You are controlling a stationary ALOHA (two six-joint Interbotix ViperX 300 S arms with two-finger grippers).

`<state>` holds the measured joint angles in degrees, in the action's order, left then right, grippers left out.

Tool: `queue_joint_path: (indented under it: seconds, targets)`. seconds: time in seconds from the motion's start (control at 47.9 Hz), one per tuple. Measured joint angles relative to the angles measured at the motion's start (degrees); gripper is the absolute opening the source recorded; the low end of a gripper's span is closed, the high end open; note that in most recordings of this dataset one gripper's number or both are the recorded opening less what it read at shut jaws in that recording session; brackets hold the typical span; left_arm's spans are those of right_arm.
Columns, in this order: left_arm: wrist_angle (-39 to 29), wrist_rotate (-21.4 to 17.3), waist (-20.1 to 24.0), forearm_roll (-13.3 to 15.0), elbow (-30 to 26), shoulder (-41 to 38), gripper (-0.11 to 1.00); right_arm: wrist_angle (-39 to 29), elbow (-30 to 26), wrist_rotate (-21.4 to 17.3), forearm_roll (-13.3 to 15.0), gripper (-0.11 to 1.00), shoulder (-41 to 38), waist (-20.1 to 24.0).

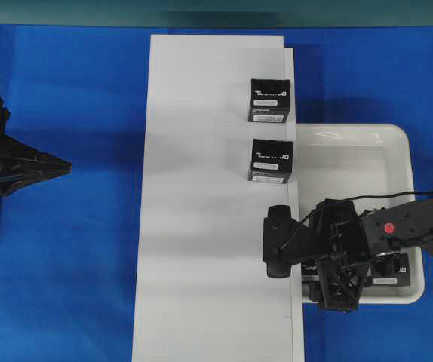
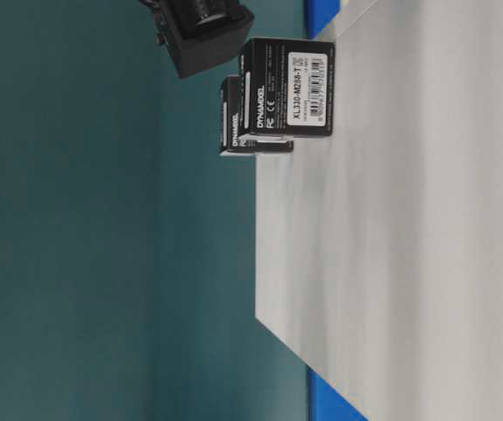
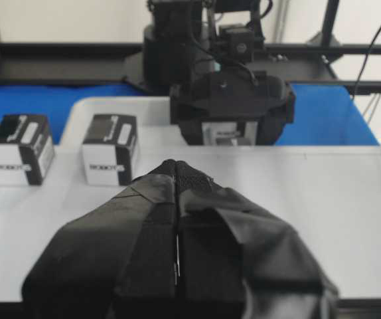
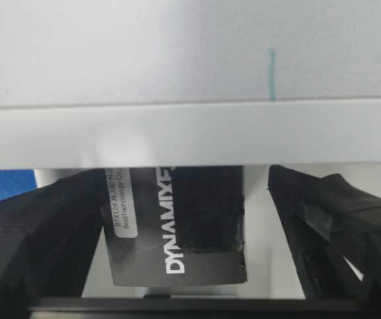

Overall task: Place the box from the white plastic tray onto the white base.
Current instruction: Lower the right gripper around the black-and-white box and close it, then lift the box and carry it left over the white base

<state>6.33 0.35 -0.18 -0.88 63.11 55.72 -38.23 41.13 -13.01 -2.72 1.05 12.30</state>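
Note:
The white base (image 1: pixel 201 226) lies down the middle of the table, with two black DYNAMIXEL boxes (image 1: pixel 269 100) (image 1: pixel 270 161) standing near its right edge. The white plastic tray (image 1: pixel 406 154) sits to its right. My right gripper (image 1: pixel 318 260) hangs low over the tray's near left corner, open, with its fingers either side of a box (image 4: pixel 177 226). The left finger is at the box's side and a gap shows at the right finger (image 4: pixel 323 219). Another box (image 1: pixel 397 271) lies in the tray, partly hidden by the arm. My left gripper (image 1: pixel 54 167) is shut and empty, left of the base.
Blue cloth (image 1: pixel 66 264) covers the table around the base. In the left wrist view the two boxes (image 3: pixel 21 149) (image 3: pixel 111 149) stand at the base's far edge, left of the right gripper (image 3: pixel 230 109). A small green mark (image 4: pixel 271 73) is on the base near the tray.

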Motion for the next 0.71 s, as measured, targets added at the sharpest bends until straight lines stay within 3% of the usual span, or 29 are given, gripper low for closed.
queue_joint_path:
  seconds: [0.125,0.272,0.543,0.71]
  targets:
    - [0.0,0.1,0.1,0.0,0.0,0.0,-0.07,0.1,0.0,-0.1,-0.2,0.91,0.1,-0.1]
    - [0.0,0.1,0.1,0.0,0.0,-0.1,-0.07,-1.0,0.0,-0.1,-1.1,0.59,0.7,0.0]
    - [0.0,0.7,0.1,0.0,0.0,-0.1,-0.07,-6.7,-0.4,-0.4,-3.1,0.58,6.4,-0.1]
    - [0.0,0.7,0.0,0.0,0.0,-0.1,-0.07,-13.9,-2.5,-1.1,-3.1,0.58,12.3,-1.0]
